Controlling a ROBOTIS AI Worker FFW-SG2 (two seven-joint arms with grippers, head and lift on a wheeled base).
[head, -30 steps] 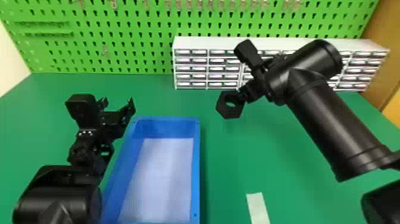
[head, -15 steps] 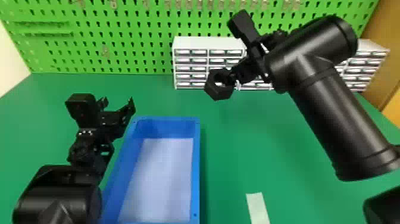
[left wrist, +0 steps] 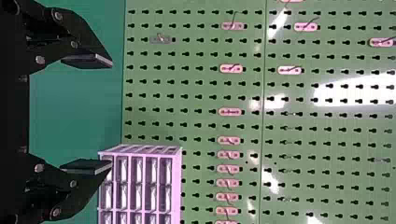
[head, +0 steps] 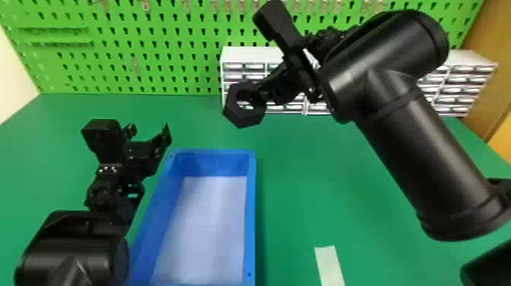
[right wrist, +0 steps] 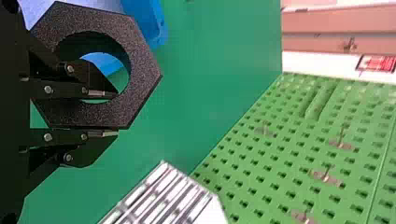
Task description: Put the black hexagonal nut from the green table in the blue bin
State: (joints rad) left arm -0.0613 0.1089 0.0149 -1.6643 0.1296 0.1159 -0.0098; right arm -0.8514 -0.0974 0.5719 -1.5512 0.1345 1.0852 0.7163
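My right gripper (head: 266, 93) is raised over the back of the green table (head: 327, 159), shut on the black hexagonal nut (head: 243, 118). The nut hangs in the air behind and above the blue bin's far edge. In the right wrist view, one finger of the right gripper (right wrist: 109, 114) passes into the hole of the nut (right wrist: 144, 72) and the other lies outside its rim. The blue bin (head: 251, 213) stands on the table with a bare whitish floor. My left gripper (head: 148, 133) is at the bin's far left corner; in the left wrist view the left gripper (left wrist: 102, 114) is open with nothing between its fingers.
A white drawer cabinet (head: 247, 55) stands at the back, partly behind the right arm. Behind it rises a green pegboard (head: 171, 49) with hooks. A pale strip (head: 329, 266) lies on the table to the right of the bin.
The right gripper has moved left and upward in the head view, bringing the nut from beside the cabinet's lower front toward the bin's side. The left arm has stayed still.
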